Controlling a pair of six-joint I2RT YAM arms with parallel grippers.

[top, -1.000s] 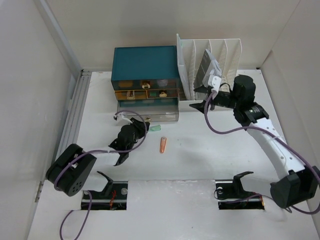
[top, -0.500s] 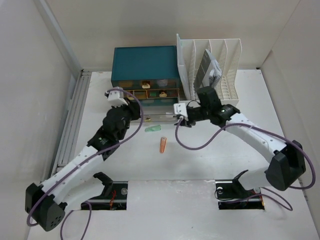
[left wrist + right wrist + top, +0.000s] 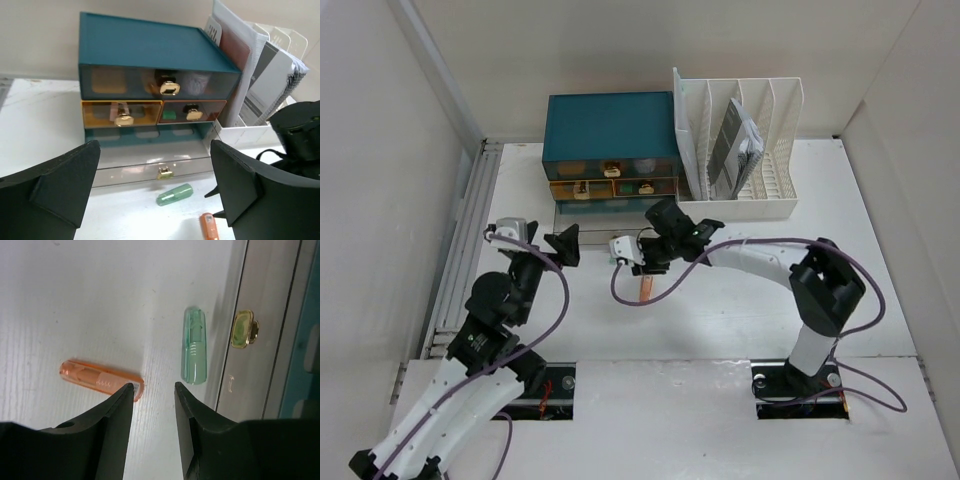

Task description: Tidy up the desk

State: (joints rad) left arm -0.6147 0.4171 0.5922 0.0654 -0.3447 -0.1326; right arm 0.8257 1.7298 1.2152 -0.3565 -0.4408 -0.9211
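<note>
On the white desk (image 3: 740, 300) an orange capsule-shaped thing (image 3: 645, 289) lies in front of the teal drawer box (image 3: 610, 125). The box's clear bottom drawer (image 3: 150, 162) is pulled out. My right gripper (image 3: 154, 387) hovers low over the desk, open, with nothing between its fingers. Just off its left fingertip lies the orange thing (image 3: 100, 379), and a green capsule-shaped thing (image 3: 194, 346) lies ahead to the right, against the drawer front. My left gripper (image 3: 155, 192) is wide open and empty, facing the drawer and the green thing (image 3: 174, 194). In the top view it (image 3: 552, 250) stands left of the right gripper (image 3: 648, 258).
A white slotted file rack (image 3: 740, 150) holding papers stands right of the drawer box. White walls close in the desk on the left, back and right. The drawer's gold handle (image 3: 244, 329) sits close to the right gripper.
The right gripper has swung from the file rack leftward and down to the two capsule-shaped things, narrowing. The left gripper has drawn back leftward from the drawer box and opened.
</note>
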